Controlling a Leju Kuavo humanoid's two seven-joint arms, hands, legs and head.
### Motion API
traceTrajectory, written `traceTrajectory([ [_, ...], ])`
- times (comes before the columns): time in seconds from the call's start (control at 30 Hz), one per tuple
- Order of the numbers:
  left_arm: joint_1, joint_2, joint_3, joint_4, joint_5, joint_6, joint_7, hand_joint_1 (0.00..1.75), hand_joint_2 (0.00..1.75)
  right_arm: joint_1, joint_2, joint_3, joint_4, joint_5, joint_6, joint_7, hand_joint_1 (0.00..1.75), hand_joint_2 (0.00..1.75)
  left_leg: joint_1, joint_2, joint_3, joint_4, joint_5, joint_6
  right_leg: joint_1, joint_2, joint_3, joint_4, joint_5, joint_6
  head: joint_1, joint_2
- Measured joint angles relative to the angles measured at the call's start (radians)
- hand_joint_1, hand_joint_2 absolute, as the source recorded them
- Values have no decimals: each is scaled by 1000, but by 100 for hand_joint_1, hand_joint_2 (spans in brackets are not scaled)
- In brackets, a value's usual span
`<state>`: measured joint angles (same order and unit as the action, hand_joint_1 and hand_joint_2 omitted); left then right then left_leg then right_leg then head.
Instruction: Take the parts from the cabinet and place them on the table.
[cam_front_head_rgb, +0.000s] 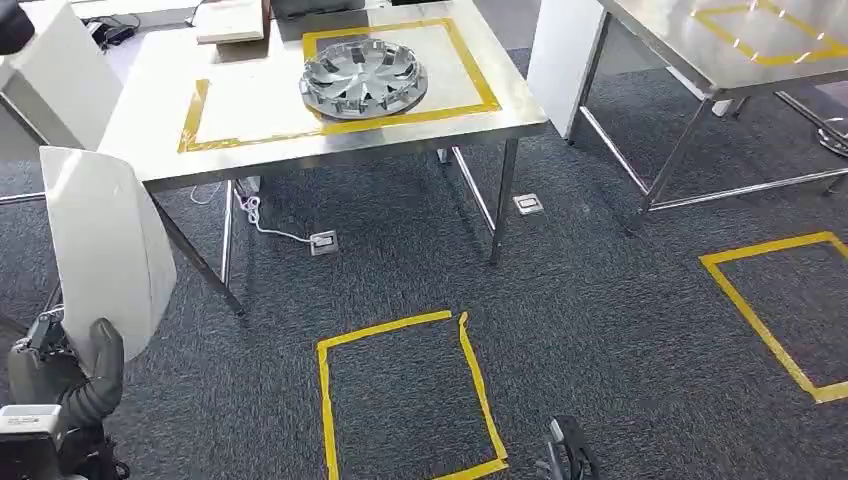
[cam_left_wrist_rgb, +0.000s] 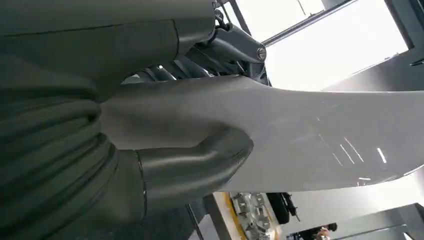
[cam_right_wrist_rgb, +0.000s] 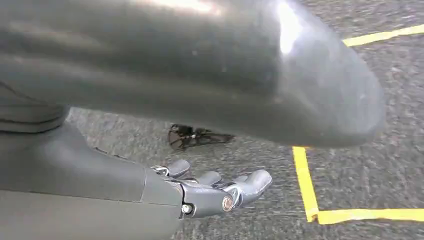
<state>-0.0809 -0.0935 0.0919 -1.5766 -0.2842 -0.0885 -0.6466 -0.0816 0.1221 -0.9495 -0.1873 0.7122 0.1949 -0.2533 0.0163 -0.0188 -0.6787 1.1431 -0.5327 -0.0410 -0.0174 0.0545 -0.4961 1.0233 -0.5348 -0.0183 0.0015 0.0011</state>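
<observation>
My left hand (cam_front_head_rgb: 75, 375) grips a white curved panel (cam_front_head_rgb: 105, 245) at the lower left of the head view and holds it upright over the carpet. In the left wrist view the thumb (cam_left_wrist_rgb: 200, 160) presses on the white panel (cam_left_wrist_rgb: 320, 135) with the fingers behind it. A silver wheel cover (cam_front_head_rgb: 364, 78) lies on the steel table (cam_front_head_rgb: 330, 140), inside a yellow tape rectangle. My right hand (cam_right_wrist_rgb: 215, 190) hangs above the carpet with its fingers apart and nothing in it; its tips (cam_front_head_rgb: 570, 445) peek in at the bottom of the head view.
A yellow tape square (cam_front_head_rgb: 405, 395) marks the carpet in front of me, another (cam_front_head_rgb: 775, 300) lies to the right. A second steel table (cam_front_head_rgb: 720, 50) stands at the far right. A white panel (cam_front_head_rgb: 50, 70) leans at the far left. Floor sockets (cam_front_head_rgb: 323, 241) and a cable lie under the table.
</observation>
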Motion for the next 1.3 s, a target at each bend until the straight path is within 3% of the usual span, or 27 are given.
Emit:
traceTrajectory([
  [0.03,0,2,0,4,0,0,0,175,175,0,0,-2,0,0,-3,-2,0,0,8,-34,11,-83,110,-5,-1,8,1,0,-12,8,-2,0],
  [0.1,5,2,0,9,-1,-1,3,175,175,-7,0,-11,0,-4,-5,-3,0,0,0,-31,19,-88,97,14,2,28,8,5,-33,24,-4,0],
  [0.17,3,2,0,9,-1,-2,3,175,175,-3,0,-14,0,-6,-5,-7,0,0,0,-21,22,-95,95,37,3,33,23,16,-19,39,-2,0],
  [0.2,0,2,1,8,-1,-2,3,175,175,-2,0,-15,0,-6,-6,-9,0,0,2,-17,45,-97,98,47,-1,30,17,27,-23,41,-3,0],
  [0.23,-1,2,2,7,-1,-2,3,175,175,-3,0,-16,0,-6,-7,-11,0,0,1,-10,55,-99,91,54,0,-4,7,61,-25,43,1,0],
  [0.27,-1,2,3,7,-1,-2,2,175,175,-6,1,-16,0,-5,-11,-12,0,0,-1,-7,62,-99,85,60,2,-30,-27,115,-32,48,5,0],
  [0.3,-1,2,3,7,-1,-2,3,175,175,-8,2,-16,0,-5,-15,-13,0,0,-4,-3,68,-99,78,64,3,-41,-82,189,-57,51,6,0],
  [0.37,4,2,3,7,-2,-5,3,175,175,-5,2,-16,0,-5,-19,-13,0,0,-8,2,81,-99,61,68,3,-45,-174,293,-122,51,8,0],
  [0.4,7,2,4,7,-2,-5,3,175,175,-1,2,-17,0,-6,-20,-13,0,0,-9,2,91,-99,52,68,3,-45,-198,299,-132,50,9,0],
  [0.43,9,2,5,7,-3,-6,3,175,175,2,3,-19,0,-6,-20,-13,0,0,-11,2,103,-99,42,67,3,-46,-203,269,-118,48,10,0],
  [0.47,10,2,5,7,-3,-8,3,175,175,4,3,-21,0,-6,-20,-13,0,0,-13,2,119,-99,30,66,5,-46,-190,203,-72,44,11,0],
  [0.53,10,2,5,6,-4,-8,3,175,175,4,3,-21,0,-8,-17,-13,0,0,-15,5,142,-100,11,64,14,-51,-153,51,66,23,13,0],
  [0.57,10,2,6,7,-4,-8,3,175,175,6,3,-22,0,-10,-17,-13,0,0,-20,3,154,-95,-1,58,22,-50,-153,34,79,16,10,0],
  [0.6,12,2,6,6,-5,-10,5,175,175,6,4,-22,0,-10,-16,-11,0,0,-20,0,154,-98,-12,50,22,-50,-146,33,53,16,12,0],
  [0.7,14,2,7,-3,-8,-11,6,175,175,5,6,-23,0,-12,-15,-12,0,0,-21,0,184,-85,-10,31,17,-47,-105,18,66,-2,13,0],
  [0.77,11,3,7,-8,-9,-11,5,175,175,3,8,-23,0,-12,-15,-13,0,0,-19,6,148,-9,-12,26,12,-50,-81,10,63,-11,2,0],
  [0.8,10,3,6,-8,-10,-11,6,175,175,0,8,-25,0,-13,-15,-13,0,0,-16,7,90,76,-23,22,11,-49,-75,10,55,-15,3,0],
  [0.87,19,4,7,-8,-10,-11,6,175,175,1,9,-30,0,-13,-15,-13,0,0,-12,8,0,183,-97,13,11,-48,-62,9,37,-16,3,0],
  [0.9,21,5,7,-8,-10,-11,6,175,175,4,10,-32,0,-13,-15,-13,0,0,-11,8,-30,196,-119,9,10,-46,-51,9,27,-15,2,0],
  [0.97,22,6,7,-8,-10,-11,6,175,175,6,11,-37,0,-13,-14,-13,0,0,-10,10,-31,123,-84,10,8,-43,-23,9,5,-10,3,0],
  [1.0,23,6,7,-8,-10,-11,6,175,175,6,12,-39,0,-13,-14,-13,0,0,-9,12,-16,57,-36,11,7,-42,-7,9,-6,-7,2,0],
  [1.07,26,6,7,-8,-11,-11,7,175,175,5,13,-40,0,-14,-10,-13,0,0,-9,16,6,-87,132,16,9,-41,16,12,-34,6,-1,0],
  [1.1,28,6,7,-8,-11,-11,10,175,175,5,13,-41,0,-15,-6,-13,0,0,-14,20,10,-80,93,29,10,-37,21,7,-43,13,-3,0],
  [1.13,32,6,8,-14,-14,-11,12,175,175,3,13,-42,0,-14,-1,-12,0,0,-17,18,18,-81,103,36,10,-39,23,-2,-52,21,-1,0],
  [1.2,31,7,8,-20,-16,-11,13,175,175,4,13,-45,0,-15,4,-14,0,0,-12,14,35,-90,99,53,12,-38,33,21,-32,33,2,0],
  [1.27,33,6,10,-26,-19,-11,15,175,175,3,14,-46,0,-16,4,-16,0,0,-9,14,60,-100,86,66,9,-45,-16,115,-17,38,5,0],
  [1.3,32,6,10,-28,-20,-11,16,175,175,2,14,-46,0,-18,4,-16,0,0,-9,14,69,-101,78,69,9,-47,-66,184,-29,44,8,0],
])
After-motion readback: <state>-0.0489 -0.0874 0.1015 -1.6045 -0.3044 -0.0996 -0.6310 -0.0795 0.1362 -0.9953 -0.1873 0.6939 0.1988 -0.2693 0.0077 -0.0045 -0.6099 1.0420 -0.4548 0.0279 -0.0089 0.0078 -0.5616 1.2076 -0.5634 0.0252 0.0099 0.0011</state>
